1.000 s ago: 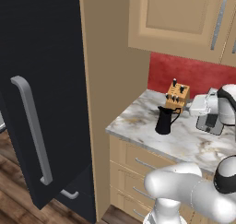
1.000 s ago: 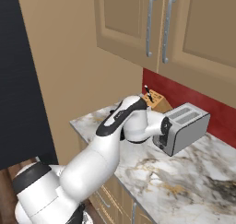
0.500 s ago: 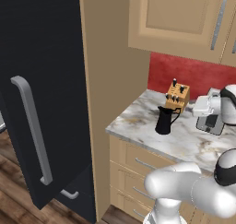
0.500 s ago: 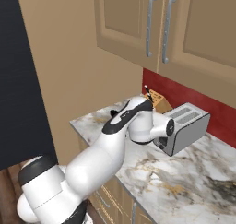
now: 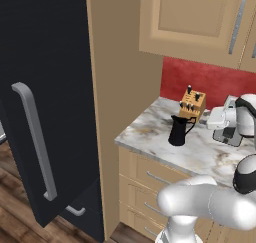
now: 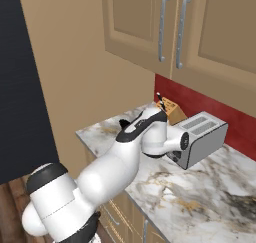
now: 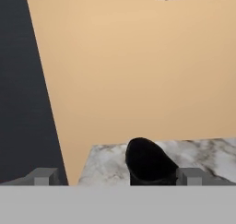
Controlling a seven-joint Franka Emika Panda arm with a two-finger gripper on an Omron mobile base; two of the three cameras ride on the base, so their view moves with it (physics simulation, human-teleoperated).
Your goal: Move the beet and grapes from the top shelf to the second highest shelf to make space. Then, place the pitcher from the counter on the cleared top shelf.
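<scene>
While the black pitcher (image 5: 178,131) stands upright on the marble worktop (image 5: 150,135), just in front of the tan knife block (image 5: 192,104), the hand (image 7: 118,177) hangs a little way to the right of it with its fingers spread wide, holding nothing. Beyond the knife block sits a silver toaster (image 6: 202,137), and the dark fridge door (image 5: 40,97) stands off to the pitcher's left.

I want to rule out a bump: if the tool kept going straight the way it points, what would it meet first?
Probably the pitcher, low between the open tool's tips; past it stands the tan side panel. Depth is unclear.
</scene>
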